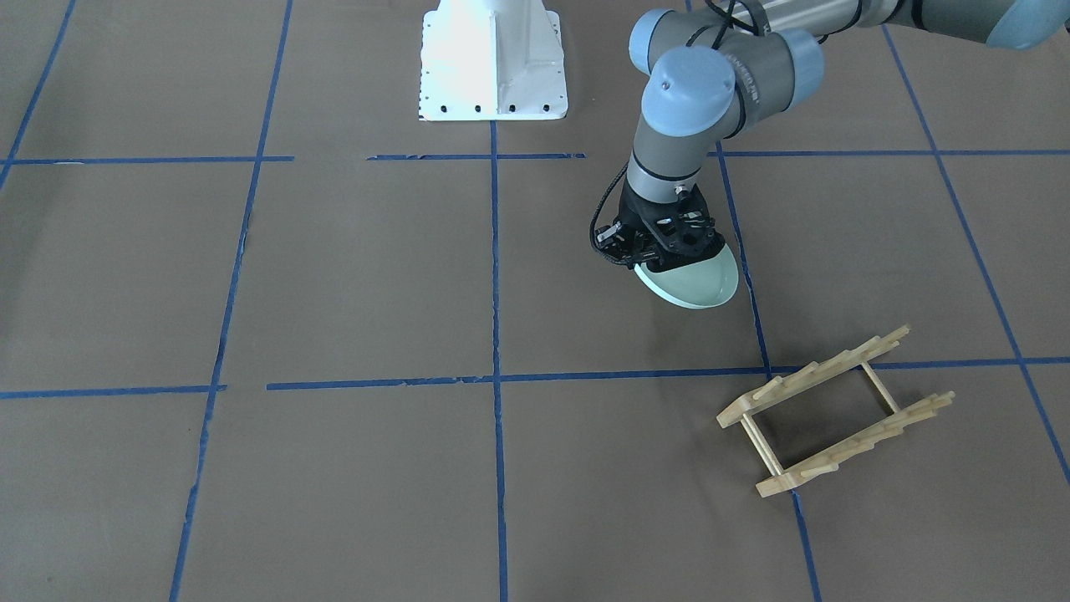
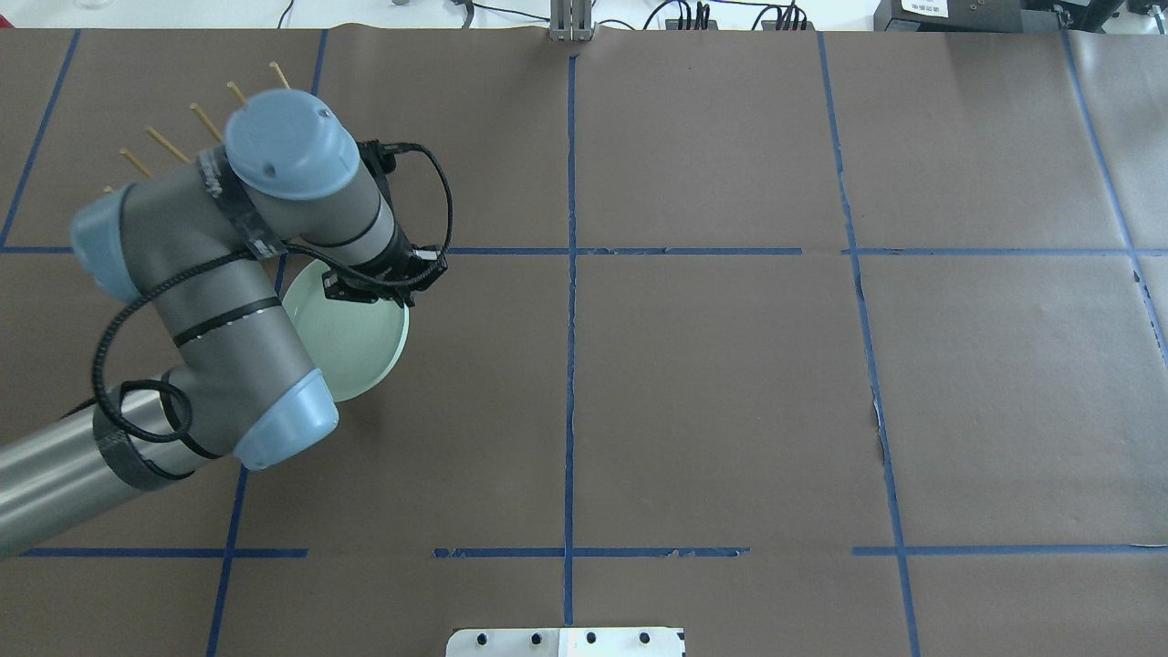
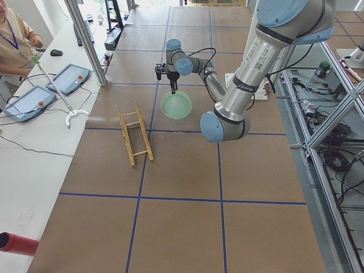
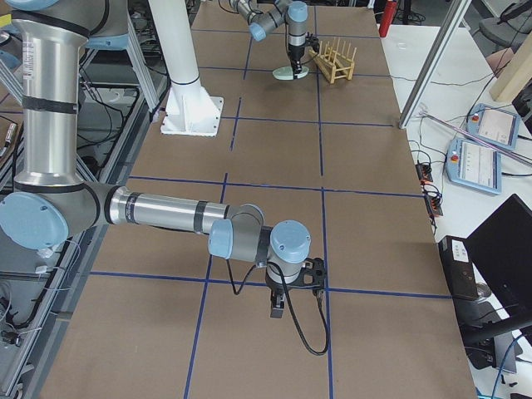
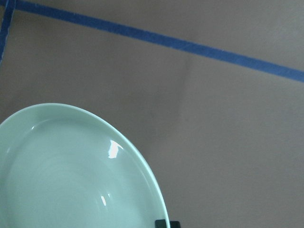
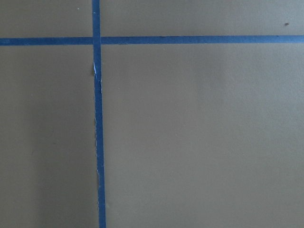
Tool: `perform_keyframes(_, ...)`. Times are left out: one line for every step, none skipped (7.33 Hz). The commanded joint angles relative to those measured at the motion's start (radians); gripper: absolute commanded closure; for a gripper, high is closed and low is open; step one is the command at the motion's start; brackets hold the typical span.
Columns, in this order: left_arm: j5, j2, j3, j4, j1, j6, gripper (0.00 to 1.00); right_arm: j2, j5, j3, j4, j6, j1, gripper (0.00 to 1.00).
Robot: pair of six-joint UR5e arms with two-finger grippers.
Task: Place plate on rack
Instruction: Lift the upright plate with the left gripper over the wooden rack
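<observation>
My left gripper (image 1: 660,263) is shut on the rim of the pale mint-green plate (image 1: 698,284) and holds it tilted, low over the brown table. The plate also shows in the overhead view (image 2: 356,342), under the gripper (image 2: 374,294), and in the left wrist view (image 5: 66,175), with both fingertips (image 5: 162,223) at its edge. The light-wood rack (image 1: 815,376) stands apart from the plate, nearer the operators' side. In the overhead view only the rack's pegs (image 2: 208,121) show behind my arm. My right gripper (image 4: 281,309) hangs over bare table far away, and I cannot tell whether it is open.
The white robot base (image 1: 493,58) stands at the table's robot side. Blue tape lines grid the brown surface. An operator (image 3: 14,40), tablets (image 3: 68,77) and a reach tool (image 3: 62,102) are on the side bench beyond the rack (image 3: 126,139).
</observation>
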Motion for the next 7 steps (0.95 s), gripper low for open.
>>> perform_keyframes(-0.008, -0.045, -0.072, -0.045, -0.169, -0.005, 1.0, 0.0, 0.0, 0.0, 0.001, 0.0, 0.0, 0.0)
perform_keyframes(-0.01, -0.039, -0.072, -0.178, -0.247, -0.06, 1.0, 0.0, 0.0, 0.0, 0.0, 0.001, 0.0, 0.0)
perform_keyframes(-0.022, -0.019, -0.048, -0.39, -0.292, -0.129, 1.0, 0.0, 0.0, 0.0, 0.002, 0.0, 0.0, 0.0)
perform_keyframes(-0.022, 0.019, -0.018, -0.579, -0.334, -0.163, 1.0, 0.0, 0.0, 0.0, 0.0, 0.0, 0.0, 0.0)
perform_keyframes(-0.024, 0.062, 0.023, -0.774, -0.351, -0.168, 1.0, 0.0, 0.0, 0.0, 0.0, 0.0, 0.0, 0.0)
perform_keyframes(-0.025, 0.075, 0.098, -0.959, -0.378, -0.174, 1.0, 0.0, 0.0, 0.0, 0.0, 0.0, 0.0, 0.0)
perform_keyframes(-0.037, 0.081, 0.18, -1.109, -0.409, -0.17, 1.0, 0.0, 0.0, 0.0, 0.001, 0.0, 0.0, 0.0)
